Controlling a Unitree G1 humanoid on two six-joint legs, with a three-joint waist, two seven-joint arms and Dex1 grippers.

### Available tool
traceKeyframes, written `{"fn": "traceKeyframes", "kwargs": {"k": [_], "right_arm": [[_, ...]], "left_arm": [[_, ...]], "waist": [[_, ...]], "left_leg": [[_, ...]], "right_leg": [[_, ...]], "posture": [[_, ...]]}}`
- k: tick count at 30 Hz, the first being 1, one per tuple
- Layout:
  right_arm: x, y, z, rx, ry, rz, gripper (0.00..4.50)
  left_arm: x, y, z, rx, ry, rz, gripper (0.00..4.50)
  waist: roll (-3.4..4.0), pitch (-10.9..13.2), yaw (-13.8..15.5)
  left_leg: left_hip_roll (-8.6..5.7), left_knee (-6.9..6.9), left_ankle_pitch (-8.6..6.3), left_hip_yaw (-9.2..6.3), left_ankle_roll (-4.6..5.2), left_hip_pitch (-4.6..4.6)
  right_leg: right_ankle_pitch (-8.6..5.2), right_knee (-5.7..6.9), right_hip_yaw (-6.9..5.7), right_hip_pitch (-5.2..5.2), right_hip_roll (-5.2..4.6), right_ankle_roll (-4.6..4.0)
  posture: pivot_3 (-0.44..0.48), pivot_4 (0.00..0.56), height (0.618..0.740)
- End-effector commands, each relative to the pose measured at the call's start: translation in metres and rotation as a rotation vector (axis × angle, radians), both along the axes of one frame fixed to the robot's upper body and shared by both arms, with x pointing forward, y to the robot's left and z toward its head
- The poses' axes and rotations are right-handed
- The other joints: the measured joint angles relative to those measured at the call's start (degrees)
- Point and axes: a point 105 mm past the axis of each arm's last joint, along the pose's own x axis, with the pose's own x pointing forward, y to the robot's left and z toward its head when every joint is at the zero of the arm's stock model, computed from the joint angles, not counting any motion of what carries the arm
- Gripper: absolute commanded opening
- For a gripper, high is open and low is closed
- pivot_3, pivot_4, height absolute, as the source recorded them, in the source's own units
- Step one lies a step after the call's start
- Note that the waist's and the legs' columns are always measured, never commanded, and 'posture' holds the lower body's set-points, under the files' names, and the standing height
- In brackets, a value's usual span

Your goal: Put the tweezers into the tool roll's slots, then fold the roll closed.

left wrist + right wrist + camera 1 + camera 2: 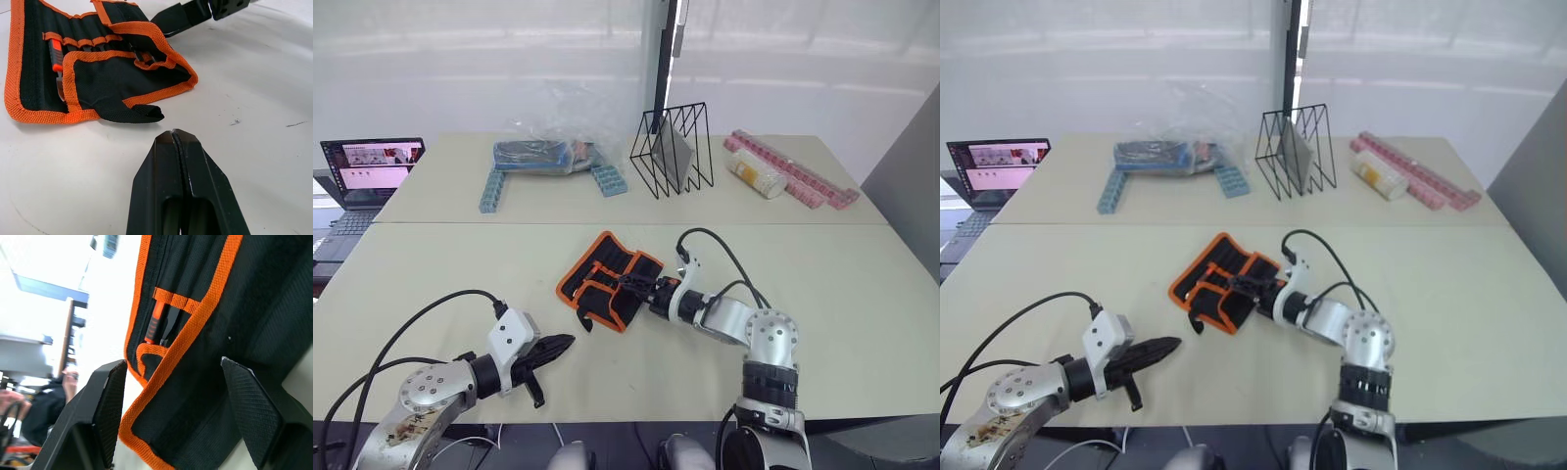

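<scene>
Black tool roll (610,279) with bright orange border trim.

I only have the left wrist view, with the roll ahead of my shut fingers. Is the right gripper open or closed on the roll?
Observer: The right gripper is open, with the orange-trimmed edge of the tool roll between its two fingers.
Operator: Where is my left one relative to the roll?
Observer: The left gripper is apart from the roll, nearer the robot's edge of the table, and points toward it.
Operator: Anything behind the roll?
Observer: A black wire rack and a clear plastic bag sit on the far table, well away from it.
</scene>
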Motion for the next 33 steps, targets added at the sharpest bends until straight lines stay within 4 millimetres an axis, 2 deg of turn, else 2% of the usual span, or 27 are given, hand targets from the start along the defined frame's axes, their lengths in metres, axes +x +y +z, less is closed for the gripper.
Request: {"fn": "traceKeyframes", "kwargs": {"k": [1, 6, 10, 14, 16, 21, 23, 27, 29, 33], "right_arm": [[-0.013, 0.012, -0.027, -0.004, 0.081, 0.058, 3.28], [-0.012, 0.008, -0.034, -0.102, 0.007, 0.1, 3.28], [-0.008, 0.008, -0.034, -0.176, -0.089, 0.133, 2.11], [-0.004, 0.011, -0.029, -0.27, -0.245, 0.16, 0.68], [-0.004, 0.013, -0.025, -0.312, -0.327, 0.172, 0.1], [-0.001, 0.024, 0.007, -0.321, -0.571, 0.171, 0.04], [0.001, 0.026, 0.012, -0.334, -0.622, 0.166, 0.04], [0.002, 0.023, -0.004, -0.441, -0.627, 0.191, 0.04], [0.004, 0.017, -0.024, -0.528, -0.581, 0.204, 0.04], [0.004, 0.005, -0.049, -0.658, -0.558, 0.235, 0.04]], "left_arm": [[0.0, -0.002, 0.008, 0.002, -0.026, -0.021, 0.0], [0.0, -0.002, 0.009, 0.006, -0.026, -0.022, 0.0], [0.001, -0.002, 0.009, 0.008, -0.025, -0.025, 0.0], [0.0, -0.003, 0.01, 0.007, -0.024, -0.028, 0.0], [-0.001, -0.003, 0.01, 0.006, -0.022, -0.03, 0.0], [0.0, -0.003, 0.011, 0.004, -0.018, -0.031, 0.0], [0.0, -0.003, 0.011, 0.004, -0.019, -0.03, 0.0], [0.005, -0.003, 0.016, -0.016, -0.032, -0.011, 0.0], [0.016, 0.003, 0.021, -0.055, -0.032, 0.056, 0.0], [0.045, 0.022, 0.032, -0.195, -0.001, 0.239, 0.0]], "waist": [[-0.01, 0.0, -0.6], [-0.01, 0.0, -1.3], [-0.01, 0.0, -1.3], [-0.07, 0.0, -1.3], [-0.11, -0.1, -1.2], [-0.13, 0.0, -1.0], [-0.13, 0.0, -0.9], [-0.13, 0.0, -0.8], [-0.13, 0.0, -0.8], [-0.15, 0.0, -0.5]], "left_leg": [[0.01, 0.0, 0.0, 0.0, 0.0, 0.03], [0.03, 0.0, 0.0, 0.07, 0.0, 0.31], [0.02, 0.01, 0.0, 0.09, 0.0, 0.38], [0.03, 0.01, 0.0, 0.14, 0.0, 0.4], [0.05, 0.02, 0.0, 0.13, 0.0, 0.43], [-0.02, 0.09, 0.01, 0.14, -0.01, 0.44], [-0.02, 0.09, 0.01, 0.14, -0.01, 0.31], [-0.02, 0.07, 0.0, 0.08, -0.02, 0.08], [-0.02, 0.07, 0.0, 0.07, -0.02, 0.03], [-0.03, 0.11, 0.01, 0.04, -0.02, 0.26]], "right_leg": [[0.0, 0.04, 0.01, 0.01, 0.01, 0.0], [-0.03, 0.27, 0.12, 0.08, 0.03, -0.05], [-0.04, 0.3, 0.13, 0.12, 0.06, -0.07], [-0.04, 0.31, 0.18, 0.11, 0.09, -0.07], [-0.04, 0.32, 0.18, 0.13, 0.08, -0.07], [-0.04, 0.31, 0.18, 0.16, 0.01, -0.06], [-0.03, 0.33, 0.18, 0.02, 0.01, -0.06], [-0.03, 0.31, 0.1, -0.14, -0.02, -0.06], [-0.03, 0.29, 0.08, -0.16, -0.05, -0.05], [-0.03, 0.32, 0.07, 0.07, -0.08, -0.05]], "posture": [[0.0, 0.15, 0.725], [0.0, 0.15, 0.725], [0.0, 0.15, 0.725], [0.0, 0.15, 0.725], [0.0, 0.15, 0.725], [0.0, 0.15, 0.725], [0.0, 0.15, 0.725], [0.0, 0.15, 0.725], [0.0, 0.15, 0.725], [0.0, 0.15, 0.725]]}}
